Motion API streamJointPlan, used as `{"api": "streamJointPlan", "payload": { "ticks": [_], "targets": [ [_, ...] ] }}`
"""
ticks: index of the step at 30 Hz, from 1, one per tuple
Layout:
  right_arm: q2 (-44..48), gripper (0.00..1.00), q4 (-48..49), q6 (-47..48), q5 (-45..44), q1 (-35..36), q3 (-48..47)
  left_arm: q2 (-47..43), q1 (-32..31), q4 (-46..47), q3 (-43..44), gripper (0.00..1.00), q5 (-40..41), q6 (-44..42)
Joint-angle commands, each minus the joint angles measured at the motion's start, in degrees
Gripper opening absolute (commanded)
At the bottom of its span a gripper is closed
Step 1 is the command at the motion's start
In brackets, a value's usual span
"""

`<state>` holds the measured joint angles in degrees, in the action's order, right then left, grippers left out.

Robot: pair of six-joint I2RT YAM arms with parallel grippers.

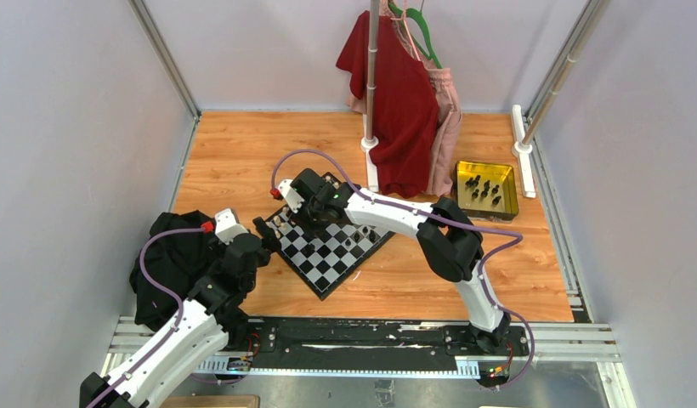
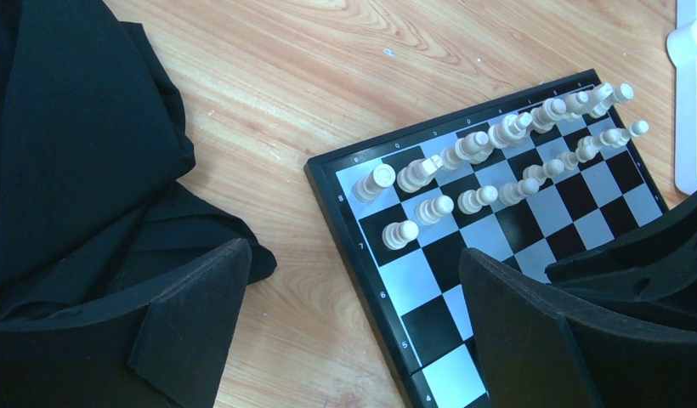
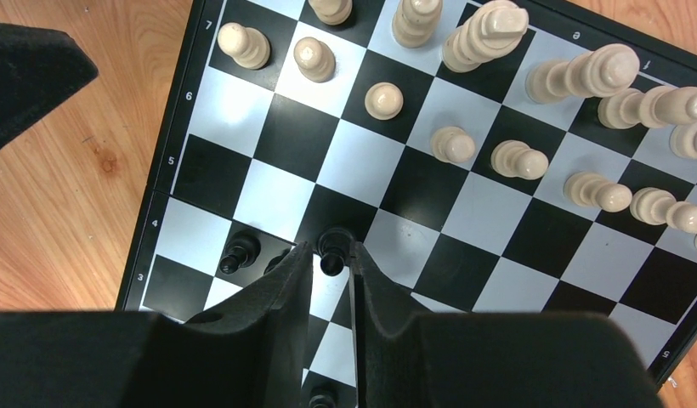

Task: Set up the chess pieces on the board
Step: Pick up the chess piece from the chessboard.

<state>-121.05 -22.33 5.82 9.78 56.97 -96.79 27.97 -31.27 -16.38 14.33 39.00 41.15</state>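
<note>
The checkered board (image 1: pixel 328 259) lies at an angle in the middle of the table. Cream pieces (image 1: pixel 281 223) stand in two rows along its far-left side; they also show in the left wrist view (image 2: pixel 464 153) and the right wrist view (image 3: pixel 451 144). My right gripper (image 3: pixel 330 248) is low over the board (image 3: pixel 277 136) and closing on a black pawn (image 3: pixel 331 253); it sits near the cream rows in the top view (image 1: pixel 301 212). Another black pawn (image 3: pixel 240 253) stands just left of it. My left gripper (image 2: pixel 354 255) is open and empty above the board's left edge (image 2: pixel 430 280).
A yellow tray (image 1: pixel 488 214) at the back right holds several black pieces (image 1: pixel 484 191). A black cloth (image 1: pixel 171 263) lies left of the board, close to my left gripper (image 1: pixel 258 242). A clothes stand with a red garment (image 1: pixel 396 102) rises behind the board.
</note>
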Motion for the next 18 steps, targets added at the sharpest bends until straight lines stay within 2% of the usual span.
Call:
{"api": "streamJointPlan", "payload": {
  "ticks": [1,18],
  "targets": [
    [-1.29,0.26,-0.76,0.42,1.07,0.73,-0.62,-0.50,-0.37,1.00,-0.53,1.00,1.25,0.52],
    [-1.60,0.20,-0.66,0.31,1.25,0.63,0.50,0.25,-0.37,1.51,-0.44,1.00,0.82,0.34]
  ]
}}
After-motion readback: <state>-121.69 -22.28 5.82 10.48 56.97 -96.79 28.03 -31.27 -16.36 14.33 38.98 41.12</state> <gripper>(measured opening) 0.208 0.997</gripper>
